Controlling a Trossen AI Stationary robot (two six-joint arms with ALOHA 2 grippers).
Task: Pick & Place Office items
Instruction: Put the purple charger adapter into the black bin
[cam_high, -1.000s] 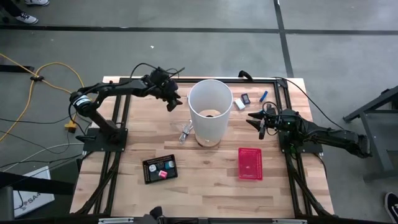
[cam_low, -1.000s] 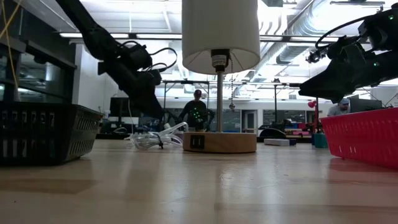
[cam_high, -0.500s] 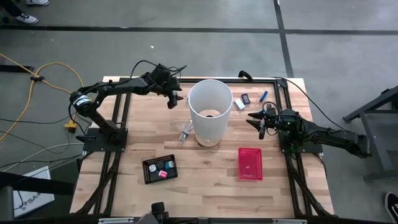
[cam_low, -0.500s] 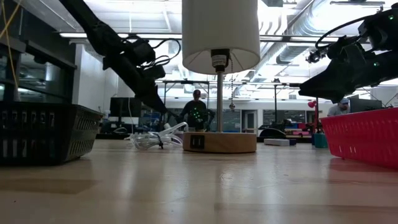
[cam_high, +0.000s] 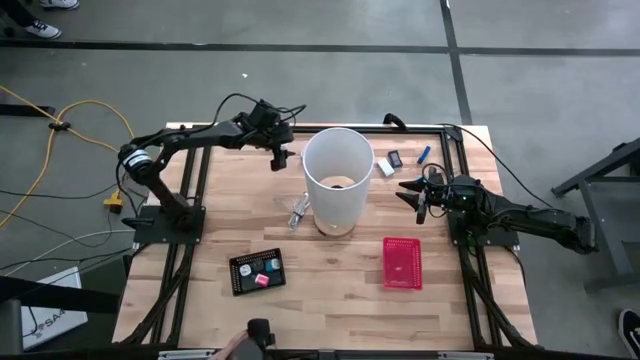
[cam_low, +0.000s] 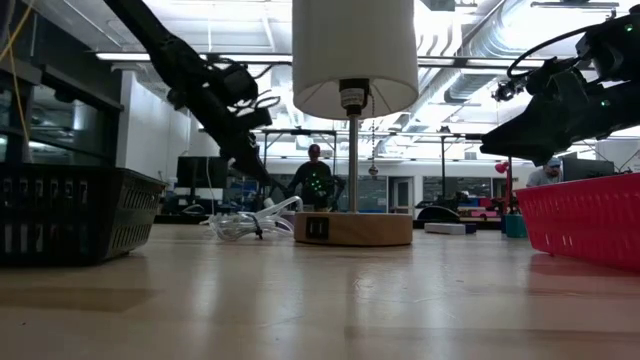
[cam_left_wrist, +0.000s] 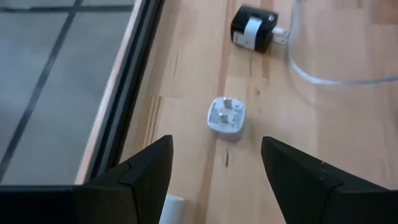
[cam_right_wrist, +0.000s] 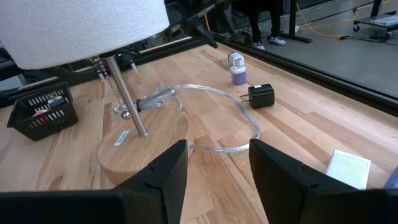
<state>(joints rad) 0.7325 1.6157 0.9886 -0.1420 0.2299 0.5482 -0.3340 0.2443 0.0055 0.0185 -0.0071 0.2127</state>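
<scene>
We see the left gripper (cam_left_wrist: 214, 165) spread empty above a white plug (cam_left_wrist: 227, 116); the lamp (cam_high: 337, 178) hides our overhead view of it.

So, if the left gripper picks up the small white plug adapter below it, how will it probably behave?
The white plug adapter looks rigid and probably light. Its rounded, smooth body may slip between the open left gripper. It lies flat, prongs up, so rolling seems unlikely.

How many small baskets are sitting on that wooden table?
2. A black mesh basket sits to the left of the tall white lampshade; a red mesh basket lies to its right. The shade hides no other beneath it.
</scene>
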